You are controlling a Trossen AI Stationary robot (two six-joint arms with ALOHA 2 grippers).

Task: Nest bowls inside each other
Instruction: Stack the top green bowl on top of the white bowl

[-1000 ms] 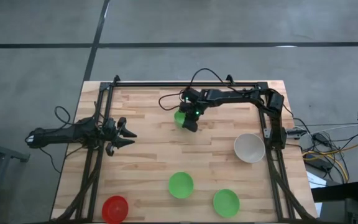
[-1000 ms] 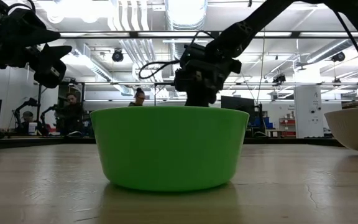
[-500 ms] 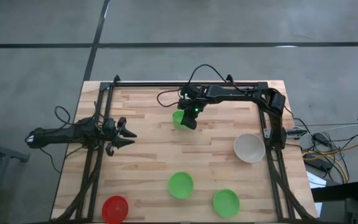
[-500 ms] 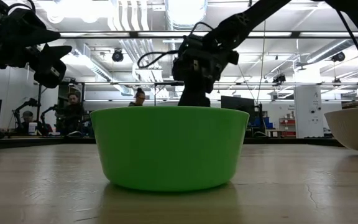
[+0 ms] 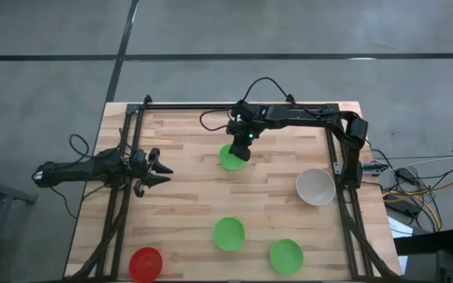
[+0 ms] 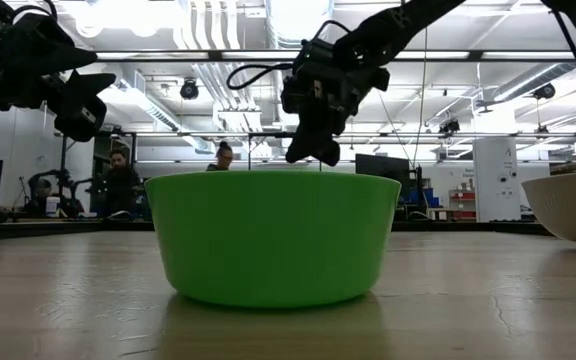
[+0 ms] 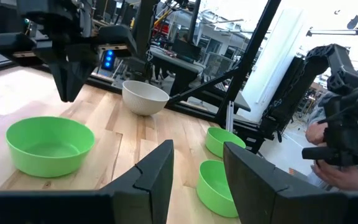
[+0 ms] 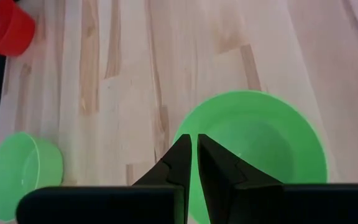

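A green bowl (image 5: pixel 230 157) (image 8: pixel 253 149) stands upright on its base on the wooden table, right of the middle near the far edge. My right gripper (image 5: pixel 241 146) (image 8: pixel 194 144) hangs just above that bowl's rim, shut, with nothing between its fingers; the left wrist view shows its fingertips (image 7: pixel 67 93) clear of the bowl (image 7: pixel 48 146). Two more green bowls (image 5: pixel 229 233) (image 5: pixel 286 256), a red bowl (image 5: pixel 145 264) and a white-grey bowl (image 5: pixel 315 187) stand apart on the table. My left gripper (image 5: pixel 160 169) (image 7: pixel 197 168) waits open at the table's left.
The black frame rails (image 5: pixel 242 104) run along the far edge and down both sides of the table. Bare wood lies between the far green bowl and the near row. In the low view a green bowl (image 6: pixel 273 235) fills the foreground. People sit in the room behind.
My right gripper has risen straight up from the far green bowl and stays shut. The bowl remains on the table, more of its inside now uncovered.
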